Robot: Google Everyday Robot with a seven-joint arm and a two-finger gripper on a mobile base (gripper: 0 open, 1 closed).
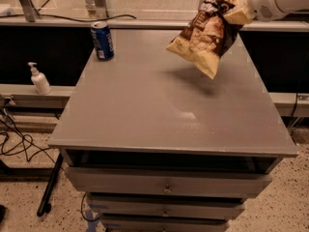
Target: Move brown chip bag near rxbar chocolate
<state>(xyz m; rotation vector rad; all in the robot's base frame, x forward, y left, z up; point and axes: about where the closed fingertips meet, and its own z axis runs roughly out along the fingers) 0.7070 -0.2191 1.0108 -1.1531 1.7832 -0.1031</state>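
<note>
The brown chip bag (206, 36), cream and dark brown and crinkly, hangs in the air above the far right part of the grey table (159, 105). My gripper (235, 11) is at the top right, shut on the bag's upper end, and holds it clear of the surface. The bag's shadow falls on the table below it. The rxbar chocolate is hidden behind the lifted bag or out of view.
A blue soda can (102, 40) stands upright at the table's far left corner. A white pump bottle (38, 79) sits on a low ledge left of the table. Drawers are below the tabletop. Cables lie on the floor at left.
</note>
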